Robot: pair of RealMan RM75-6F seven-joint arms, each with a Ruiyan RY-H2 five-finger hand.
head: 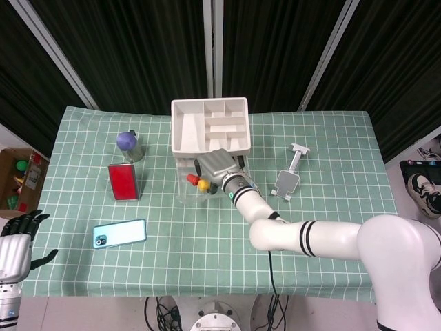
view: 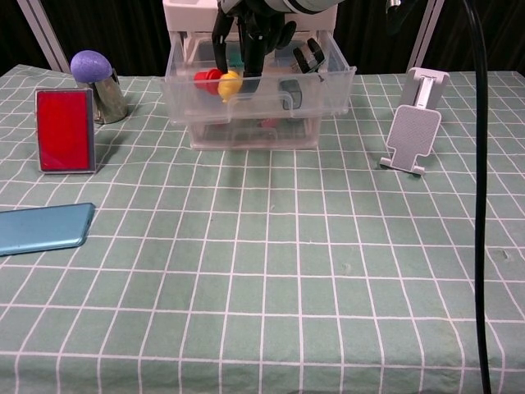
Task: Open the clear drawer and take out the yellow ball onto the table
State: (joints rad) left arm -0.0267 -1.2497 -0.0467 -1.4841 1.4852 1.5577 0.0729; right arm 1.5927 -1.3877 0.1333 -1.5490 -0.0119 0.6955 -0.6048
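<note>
Chest view: right hand (view: 254, 29) fingers pinch yellow ball (view: 229, 83) inside open clear drawer (view: 261, 102); left hand (head: 17, 238) spread, idle.

A table (head: 331, 138) covered in a green cloth with a white grid pattern fills the middle of the scene. Behind it hang black pleated curtains (head: 138, 48), crossed by pale metal poles (head: 218, 48), some upright and some slanted. The floor (head: 413, 138) beside the table is light grey. At the left edge sits an open cardboard box (head: 17, 176); at the right edge lies a shoe (head: 422, 187). The light is even and bright.
</note>
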